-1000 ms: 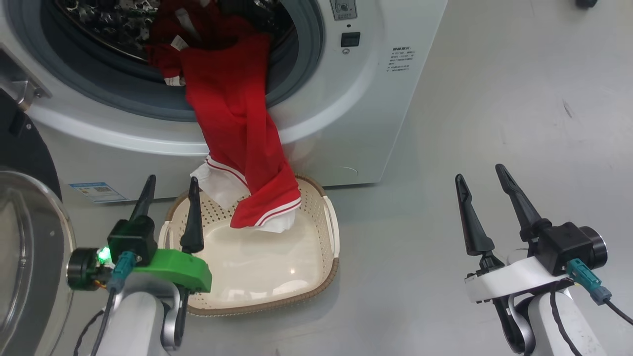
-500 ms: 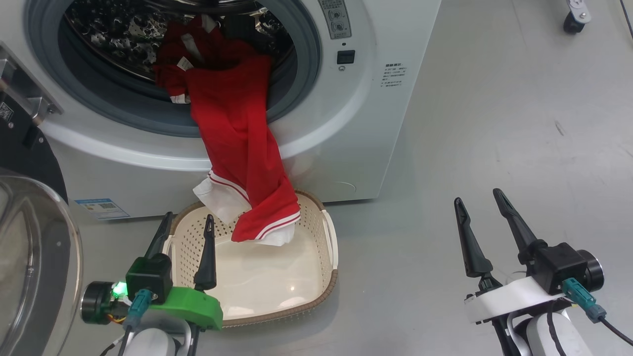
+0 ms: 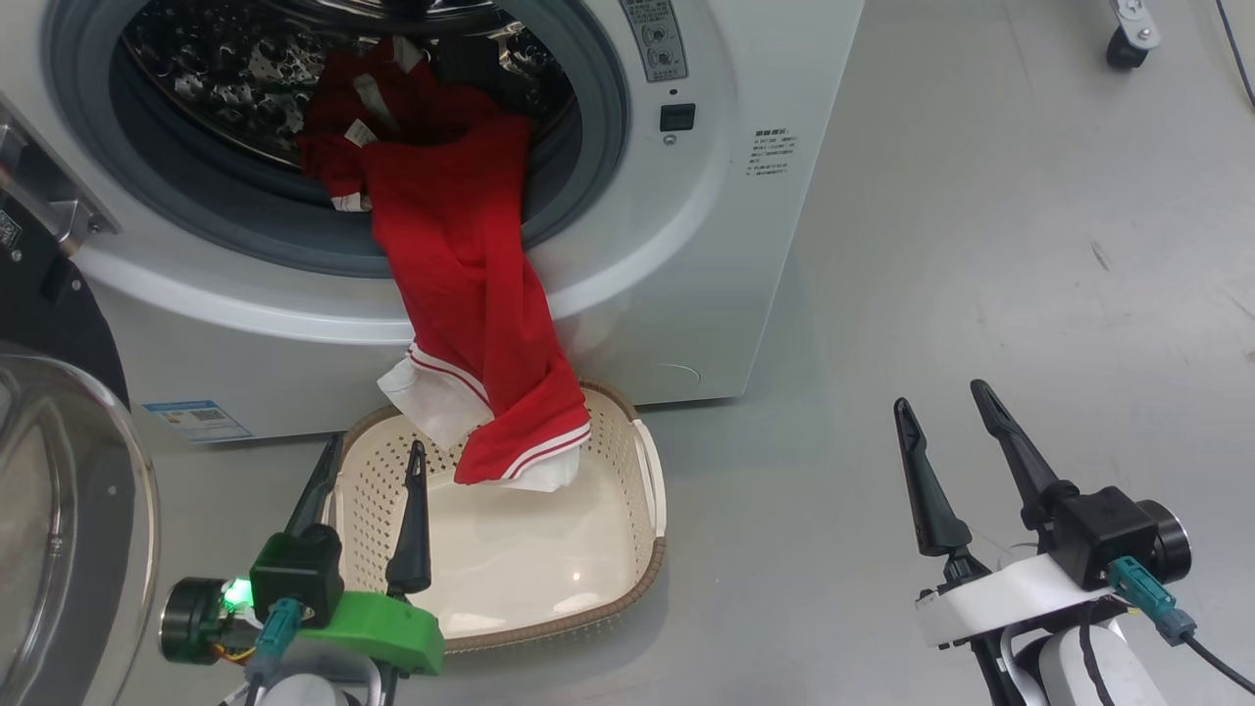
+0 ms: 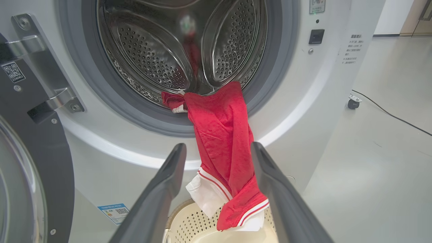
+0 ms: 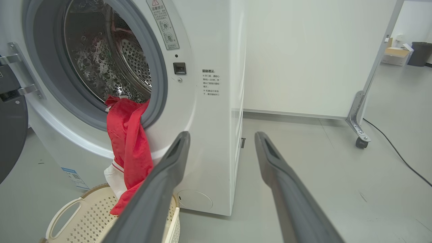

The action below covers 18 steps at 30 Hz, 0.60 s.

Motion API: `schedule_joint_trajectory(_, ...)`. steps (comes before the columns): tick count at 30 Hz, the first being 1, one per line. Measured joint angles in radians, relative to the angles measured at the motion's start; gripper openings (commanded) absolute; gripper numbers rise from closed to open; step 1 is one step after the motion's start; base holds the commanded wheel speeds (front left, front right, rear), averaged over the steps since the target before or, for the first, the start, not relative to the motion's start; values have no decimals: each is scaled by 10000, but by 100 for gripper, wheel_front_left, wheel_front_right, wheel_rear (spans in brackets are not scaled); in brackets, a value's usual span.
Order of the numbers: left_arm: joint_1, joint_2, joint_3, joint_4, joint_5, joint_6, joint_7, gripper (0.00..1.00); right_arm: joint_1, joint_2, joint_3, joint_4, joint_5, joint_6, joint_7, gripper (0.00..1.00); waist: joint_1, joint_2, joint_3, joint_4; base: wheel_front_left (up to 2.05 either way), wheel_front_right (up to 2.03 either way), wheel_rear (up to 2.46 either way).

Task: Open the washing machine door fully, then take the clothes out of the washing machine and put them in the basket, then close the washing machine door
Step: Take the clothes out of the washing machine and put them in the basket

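The washing machine stands with the washing machine door swung open at the left, glass bowl facing me. The clothes, red with white stripes, hang from the drum over the grey gasket, and their lower end rests in the basket on the floor below. My left gripper is open over the basket's left rim, toward its far left corner, apart from the cloth. My right gripper is open above bare floor to the right. The left wrist view frames the clothes between open fingers; the right gripper faces the machine's corner.
A caster wheel of a frame stands on the floor at the far right, with a cable running past it. A white wall panel lies behind the machine. Grey floor stretches to the right of the basket.
The head view has shifted slightly. My left gripper has drawn back slightly toward me, its fingertips still by the far part of the basket's left rim. The clothes and basket have not moved.
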Motion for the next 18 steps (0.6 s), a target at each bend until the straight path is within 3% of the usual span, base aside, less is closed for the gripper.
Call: schedule_joint_trajectory(18,20,23,-263,-456,84,33,4,100,46,42,167,-280,2,-12,0,100,0,0,449,-119,0,0,0)
